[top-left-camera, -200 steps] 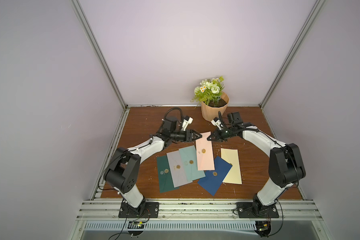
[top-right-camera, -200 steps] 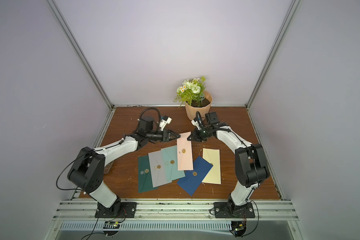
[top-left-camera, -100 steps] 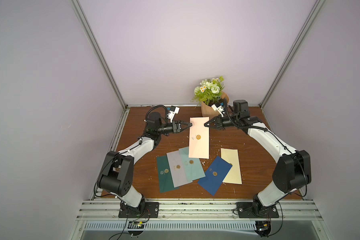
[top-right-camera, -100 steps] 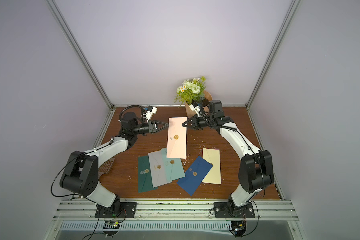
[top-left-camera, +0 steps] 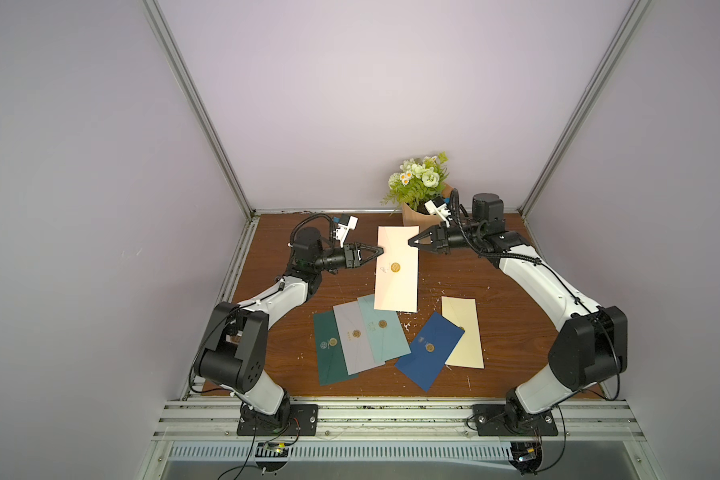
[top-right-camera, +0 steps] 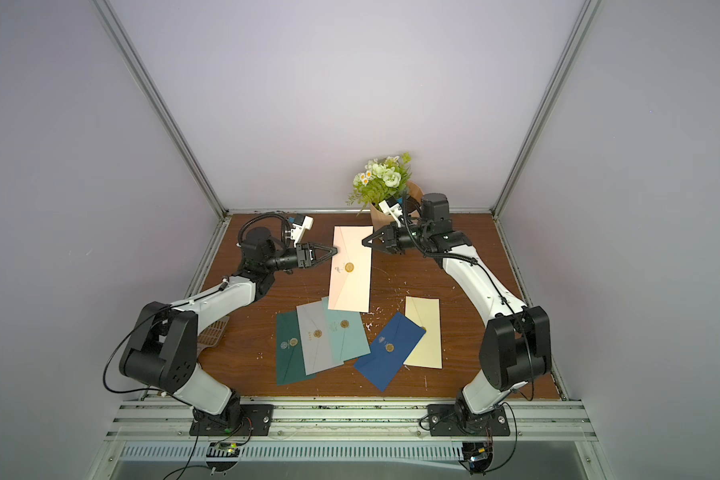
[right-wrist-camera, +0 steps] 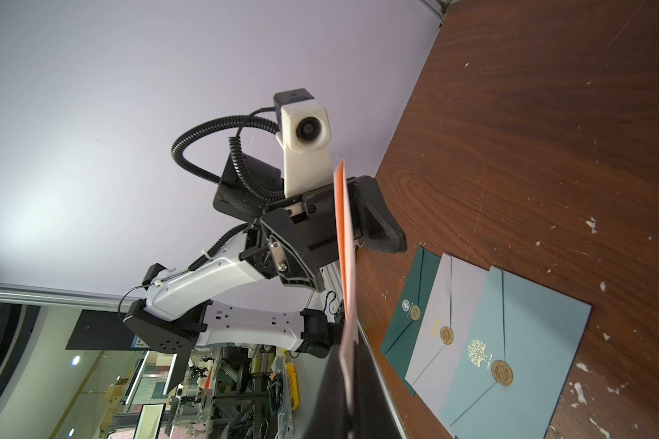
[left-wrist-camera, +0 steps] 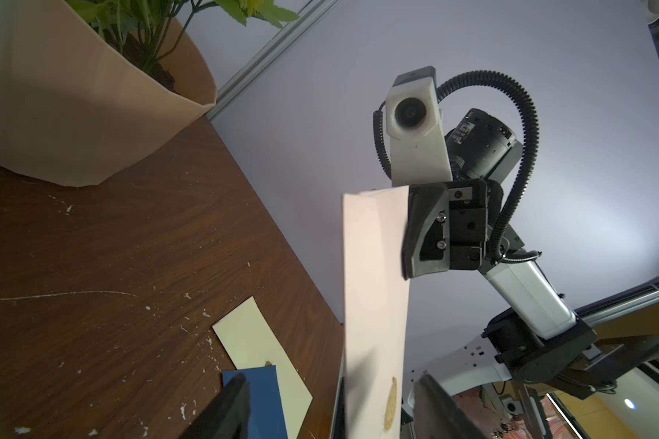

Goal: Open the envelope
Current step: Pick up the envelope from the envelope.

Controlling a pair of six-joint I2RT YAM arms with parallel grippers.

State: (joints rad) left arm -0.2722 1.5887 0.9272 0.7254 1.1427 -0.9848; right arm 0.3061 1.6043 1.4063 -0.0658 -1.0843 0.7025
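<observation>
Right claw gripping envelope, scuffed wooden table, lilac walls

The print on the pale pink paper envelope is too small for you to read. Near its upper right corner, the navy blue paper envelope hides most of the seal on the cream paper envelope.

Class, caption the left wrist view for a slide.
Right gripper pinches the pink envelope; open left gripper straddles its edge.
</observation>
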